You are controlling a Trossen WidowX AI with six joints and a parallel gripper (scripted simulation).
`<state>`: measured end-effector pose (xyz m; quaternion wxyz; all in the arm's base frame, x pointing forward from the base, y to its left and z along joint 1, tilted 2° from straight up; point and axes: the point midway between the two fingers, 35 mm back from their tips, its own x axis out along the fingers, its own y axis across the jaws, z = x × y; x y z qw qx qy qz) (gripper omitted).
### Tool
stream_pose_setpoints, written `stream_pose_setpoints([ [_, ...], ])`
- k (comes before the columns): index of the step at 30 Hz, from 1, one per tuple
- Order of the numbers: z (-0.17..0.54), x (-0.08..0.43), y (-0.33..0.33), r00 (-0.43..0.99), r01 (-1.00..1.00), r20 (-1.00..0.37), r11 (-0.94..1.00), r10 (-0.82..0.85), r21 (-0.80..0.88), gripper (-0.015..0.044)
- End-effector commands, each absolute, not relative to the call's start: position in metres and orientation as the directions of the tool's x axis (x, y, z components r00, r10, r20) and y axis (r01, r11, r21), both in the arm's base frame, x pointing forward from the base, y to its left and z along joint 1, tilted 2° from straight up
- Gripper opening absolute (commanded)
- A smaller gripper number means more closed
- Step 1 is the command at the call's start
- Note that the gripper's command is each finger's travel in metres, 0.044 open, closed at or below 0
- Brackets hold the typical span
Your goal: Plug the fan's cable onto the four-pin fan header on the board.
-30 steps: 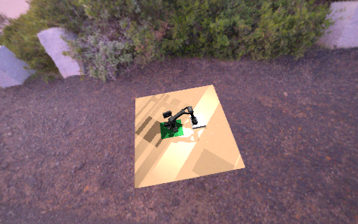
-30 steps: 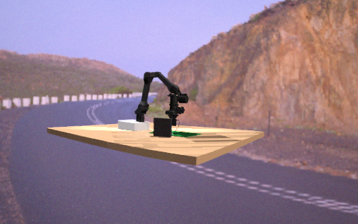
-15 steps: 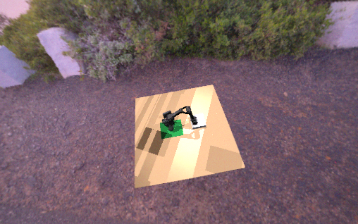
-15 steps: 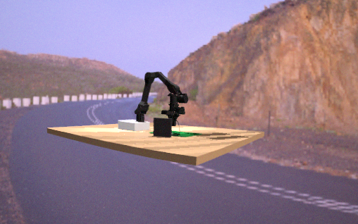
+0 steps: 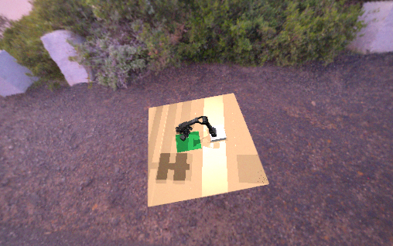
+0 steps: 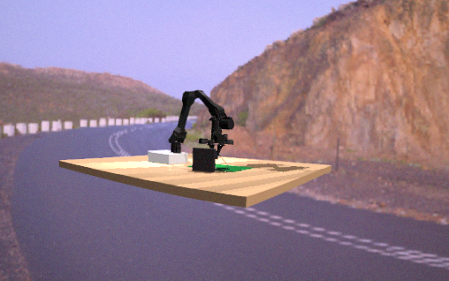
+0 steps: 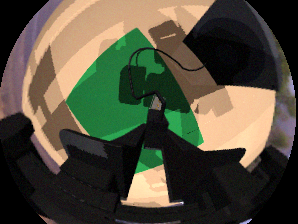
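Note:
My gripper [image 7: 153,127] [image 6: 218,155] is shut on the fan's black plug [image 7: 157,118], low over the green board [image 7: 97,112] [image 5: 193,144] [image 6: 239,168]. The pale fan header [image 7: 156,102] shows right at the plug's far end in the wrist view. Whether the plug is over it, touching it or partly in it I cannot tell; the fingertips and plug hide the rest. The thin black cable [image 7: 150,49] loops up from the plug and over to the black fan [image 7: 230,47] [image 6: 204,160], which stands upright beside the board.
A white box [image 6: 167,156] [image 5: 220,134] lies near the arm's base. All stand on a wooden table top [image 5: 244,143] [image 6: 155,177]. The fan is close beside the gripper. Dark shadows fall across the board and the wood.

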<state>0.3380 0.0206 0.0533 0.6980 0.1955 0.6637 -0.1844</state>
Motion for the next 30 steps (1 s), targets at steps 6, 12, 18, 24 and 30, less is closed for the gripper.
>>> stream_pose_setpoints([
  [6, 0.0531, 0.3478, 0.0065, 0.055, 0.658, -0.998, 0.752, 0.004, 0.039, 0.0],
  [12, 0.0539, 0.3471, 0.0077, 0.055, 0.66, -0.998, 0.75, 0.004, 0.039, 0.0],
  [18, 0.0547, 0.3463, 0.009, 0.055, 0.661, -0.998, 0.749, 0.004, 0.04, 0.0],
  [24, 0.0546, 0.345, 0.0102, 0.055, 0.661, -0.998, 0.75, 0.004, 0.04, 0.0],
  [30, 0.0545, 0.3441, 0.0105, 0.055, 0.661, -0.998, 0.75, 0.004, 0.039, 0.0],
])
